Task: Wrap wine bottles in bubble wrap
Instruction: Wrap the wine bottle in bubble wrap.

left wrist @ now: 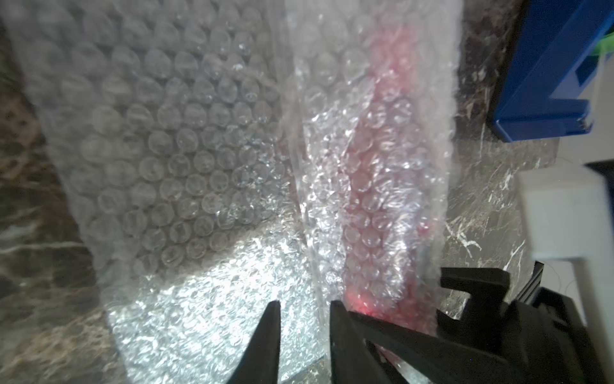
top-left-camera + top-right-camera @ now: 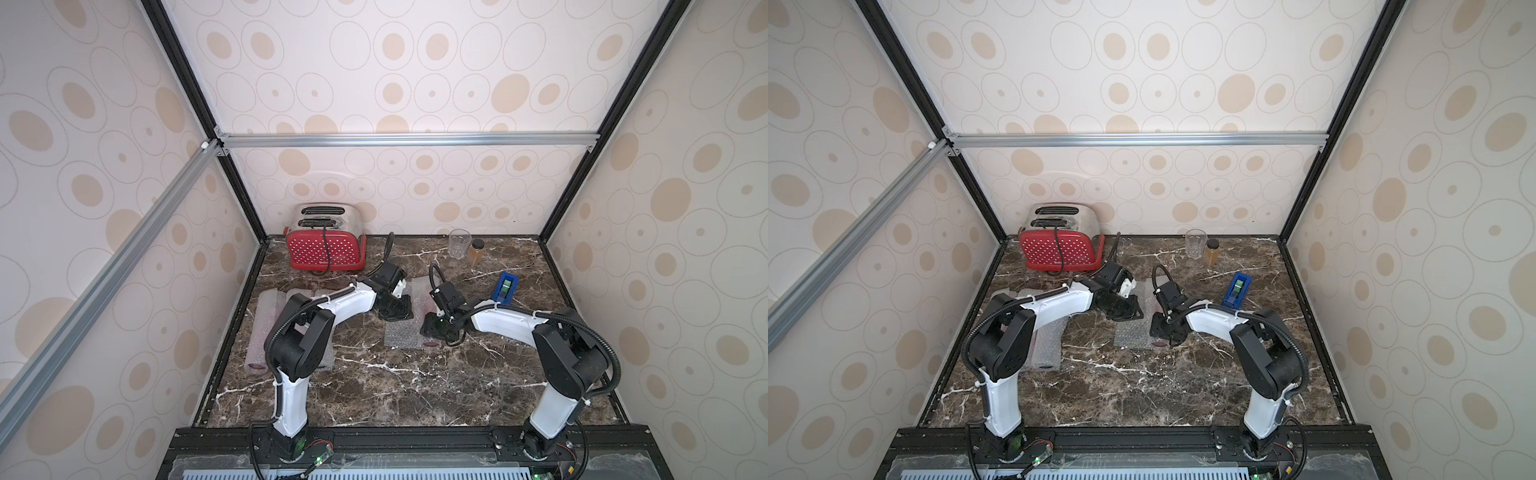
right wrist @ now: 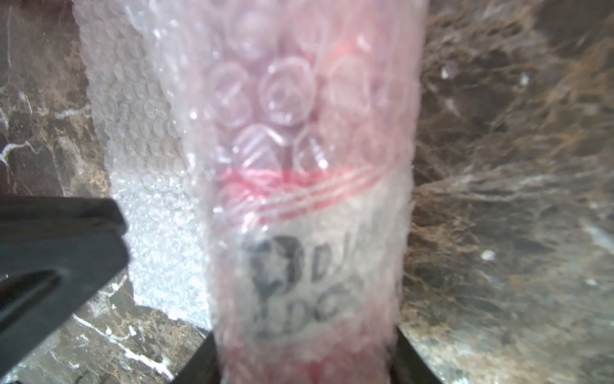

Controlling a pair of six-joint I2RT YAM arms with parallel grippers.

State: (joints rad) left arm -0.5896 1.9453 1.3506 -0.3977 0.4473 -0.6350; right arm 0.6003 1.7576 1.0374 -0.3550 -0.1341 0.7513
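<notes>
R gripper (image 3: 305, 360) straddles the wrapped bottle (image 3: 309, 199), jaws right against the wrap on both sides; can't tell if it's actually squeezing. L gripper (image 1: 304, 319) is just beside it, jaws a little apart w/ nothing pinched, tips over the loose edge of the bubble wrap (image 1: 166, 149). The bottle lies on its side mid-counter (image 2: 415, 386), partly rolled up, w/ the rest of the sheet flat beside it toward the L arm.

Looks to me like the step is finishing the roll. To do it well, R should take the body, not the neck, w/ a light grip so the glass doesn't skid. Roll onto the free flap while L presses it flat, so there's no slack. Tape dispenser (image 2: 505, 289) is near for sealing.

Containers: the bottle holds red liquid, label showing thru the wrap. More wrapped rolls (image 2: 266, 328) lie under the L arm, one w/ a red end showing. The glass (image 2: 459, 243) at the back looks empty. The jar (image 2: 476, 251) beside it is lidded, amber stuff inside.
</notes>
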